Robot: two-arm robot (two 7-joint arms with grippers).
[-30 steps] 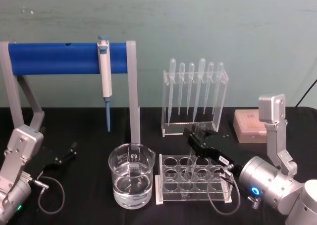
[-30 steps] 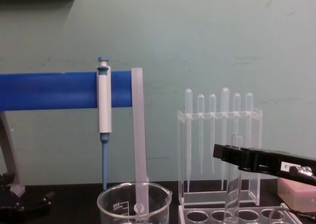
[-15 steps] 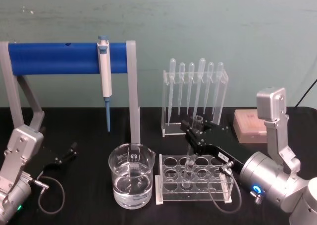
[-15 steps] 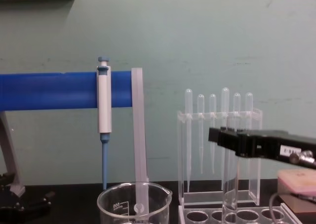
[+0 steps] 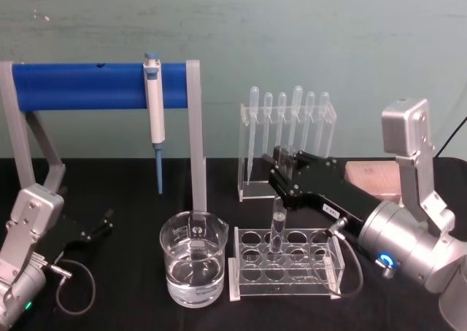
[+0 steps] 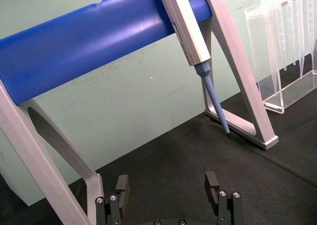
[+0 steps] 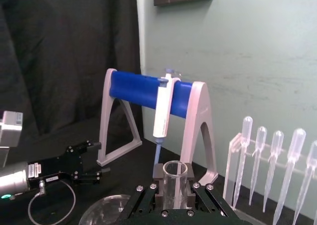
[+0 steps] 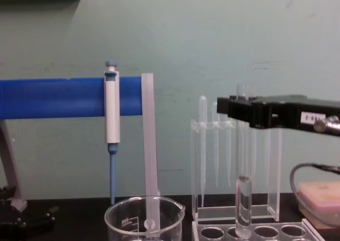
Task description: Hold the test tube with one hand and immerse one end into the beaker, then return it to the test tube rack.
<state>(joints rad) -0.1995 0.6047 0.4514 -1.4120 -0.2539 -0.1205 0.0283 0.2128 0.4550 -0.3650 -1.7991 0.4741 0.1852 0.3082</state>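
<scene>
- Right tool (image 5: 279, 176) pinches the test tube (image 5: 278, 229) near its rim, upright over the rack (image 5: 235, 280) by the tabletop's front edge, round end free for the beaker (image 5: 179, 254).
- Left tool (image 6: 166, 180), spread, parked at the left edge.

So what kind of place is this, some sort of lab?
Most likely a lab bench set up for a robot: a beaker of clear liquid, a test tube rack, plastic pipettes and a pipettor. The right pincer holds a test tube at the rack; the left pincer lies parked, open.
</scene>
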